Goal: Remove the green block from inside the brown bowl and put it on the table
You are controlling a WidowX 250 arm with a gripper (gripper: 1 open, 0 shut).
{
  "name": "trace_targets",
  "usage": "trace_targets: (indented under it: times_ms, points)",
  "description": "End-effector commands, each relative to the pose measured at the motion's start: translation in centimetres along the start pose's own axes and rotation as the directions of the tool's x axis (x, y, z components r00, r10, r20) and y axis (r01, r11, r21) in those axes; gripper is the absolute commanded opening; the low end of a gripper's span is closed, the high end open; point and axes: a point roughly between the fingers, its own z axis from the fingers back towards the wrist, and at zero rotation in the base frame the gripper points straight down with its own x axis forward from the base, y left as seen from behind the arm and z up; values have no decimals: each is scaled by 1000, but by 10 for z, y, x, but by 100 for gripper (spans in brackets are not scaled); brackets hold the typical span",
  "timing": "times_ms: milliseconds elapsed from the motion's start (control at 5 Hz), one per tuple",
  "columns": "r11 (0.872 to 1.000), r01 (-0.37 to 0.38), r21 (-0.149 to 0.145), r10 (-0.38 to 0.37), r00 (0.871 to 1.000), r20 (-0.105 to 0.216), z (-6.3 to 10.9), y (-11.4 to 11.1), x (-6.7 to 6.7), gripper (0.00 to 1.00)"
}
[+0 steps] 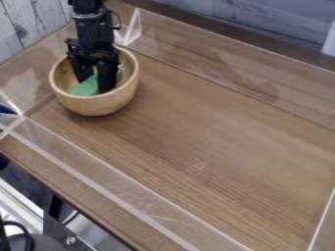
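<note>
Spanning the view, the counter (pixel 216 132); resting near its edge, the brown bowl (pixel 96 103); reaching inside, the tool (pixel 101 74), apparently closing on the green block (pixel 86 87); needing a firm squeeze, then lifting straight above the rim.
</note>
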Motion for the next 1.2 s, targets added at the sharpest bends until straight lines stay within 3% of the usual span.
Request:
trace_targets:
  times_ms: [0,400,800,1000]
  points:
    - [998,-9,66,5,997,73,28,5,5,0]
    - [997,3,72,-12,992,129,33,2,8,0]
    - [999,-27,34,22,991,130,34,1,16,0]
    - [999,7,44,-13,989,146,49,-8,14,0]
